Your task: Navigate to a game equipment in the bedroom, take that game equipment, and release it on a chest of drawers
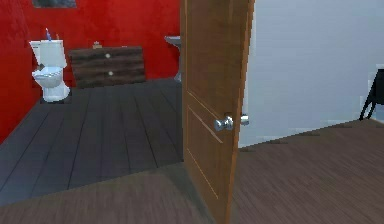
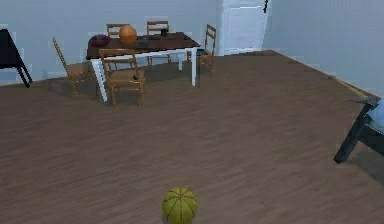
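An olive-yellow ball with dark seams (image 2: 180, 205) lies on the wood floor at the arm side view's bottom edge, just left of the middle. An orange ball (image 2: 128, 34) rests on the far white-legged table (image 2: 160, 46), beside a dark round thing. In the forward view, a low dark unit with drawers (image 1: 108, 65) stands against the red back wall of a bathroom.
A brown door (image 1: 215, 90) with a metal knob (image 1: 228, 123) stands ajar in the forward view's middle. Behind it are a white toilet (image 1: 50, 70) and a sink (image 1: 175, 42). Wooden chairs (image 2: 122, 75) ring the table. A dark furniture leg (image 2: 362, 135) juts in at the arm side view's right.
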Available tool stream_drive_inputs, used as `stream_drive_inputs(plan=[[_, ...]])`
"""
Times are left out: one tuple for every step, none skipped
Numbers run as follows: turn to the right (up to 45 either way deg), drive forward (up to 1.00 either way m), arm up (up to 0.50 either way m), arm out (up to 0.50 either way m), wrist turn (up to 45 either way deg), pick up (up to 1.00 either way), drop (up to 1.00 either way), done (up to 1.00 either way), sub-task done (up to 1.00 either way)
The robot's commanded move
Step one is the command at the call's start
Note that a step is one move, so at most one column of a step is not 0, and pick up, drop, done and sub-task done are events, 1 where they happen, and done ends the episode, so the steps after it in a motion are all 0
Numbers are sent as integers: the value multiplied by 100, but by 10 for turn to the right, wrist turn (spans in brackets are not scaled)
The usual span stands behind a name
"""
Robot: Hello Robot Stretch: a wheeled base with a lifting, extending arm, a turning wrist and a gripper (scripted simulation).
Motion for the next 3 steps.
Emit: stream_drive_inputs(plan=[[0, 0, 0, 40, 0, 0, 0, 0, 0], [0, 0, 0, 0, 450, 0, 0, 0, 0], [0, 0, 0, 0, 450, 0, 0, 0, 0]])
